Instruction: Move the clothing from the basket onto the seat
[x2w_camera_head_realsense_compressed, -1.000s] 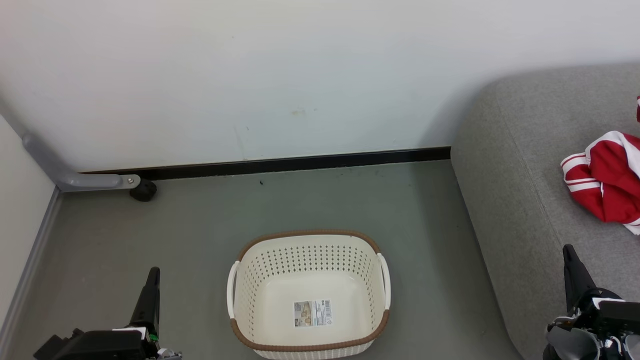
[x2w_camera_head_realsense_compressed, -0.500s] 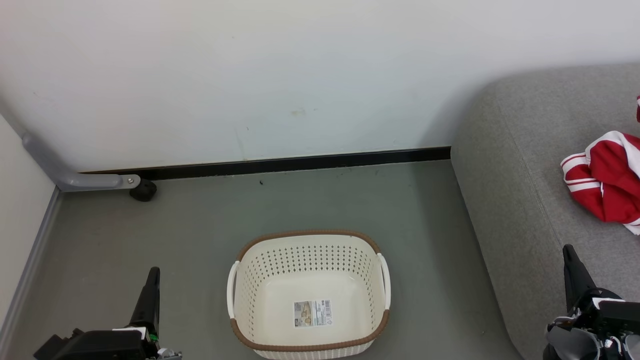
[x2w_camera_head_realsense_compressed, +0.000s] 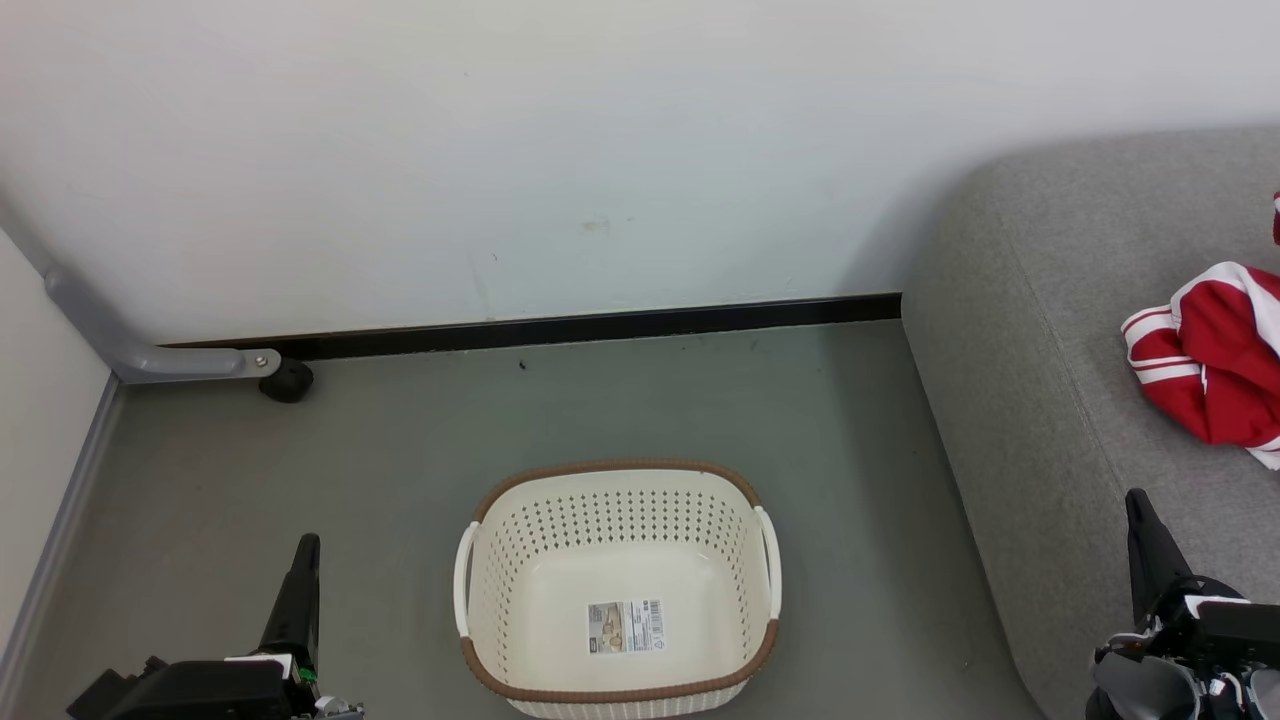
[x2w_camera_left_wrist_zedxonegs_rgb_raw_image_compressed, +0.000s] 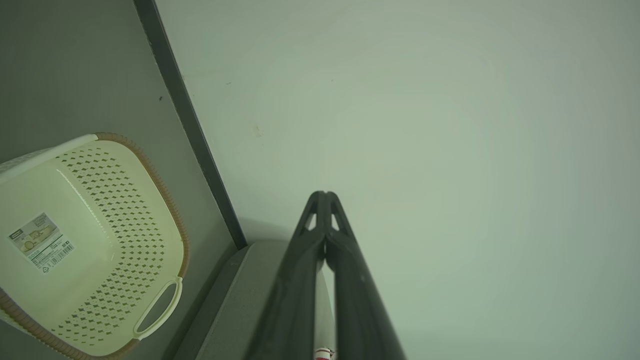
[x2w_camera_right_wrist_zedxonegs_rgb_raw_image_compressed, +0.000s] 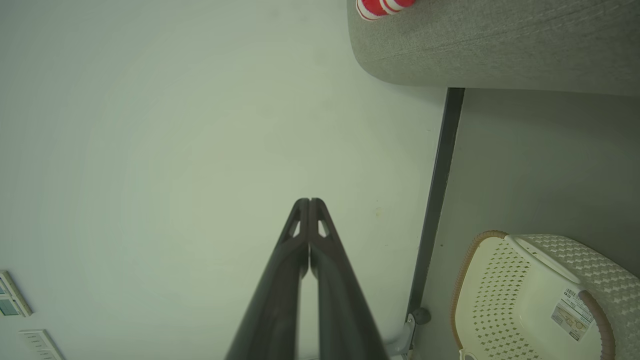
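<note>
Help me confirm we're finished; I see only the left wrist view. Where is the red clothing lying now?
Observer: A red garment with white stripe trim lies on the grey woven-fabric seat, at the head view's right edge.
Operator: My view cuts off the oval cream perforated basket. Anything inside?
Observer: Just a paper label on its floor.
Operator: And the right gripper?
Observer: Shut, holding nothing.

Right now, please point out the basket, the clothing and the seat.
basket (x2w_camera_head_realsense_compressed: 620, 466), head view, brown back rim.
clothing (x2w_camera_head_realsense_compressed: 1225, 390), head view, red fabric.
seat (x2w_camera_head_realsense_compressed: 1020, 350), head view, bare grey cushion.
</note>
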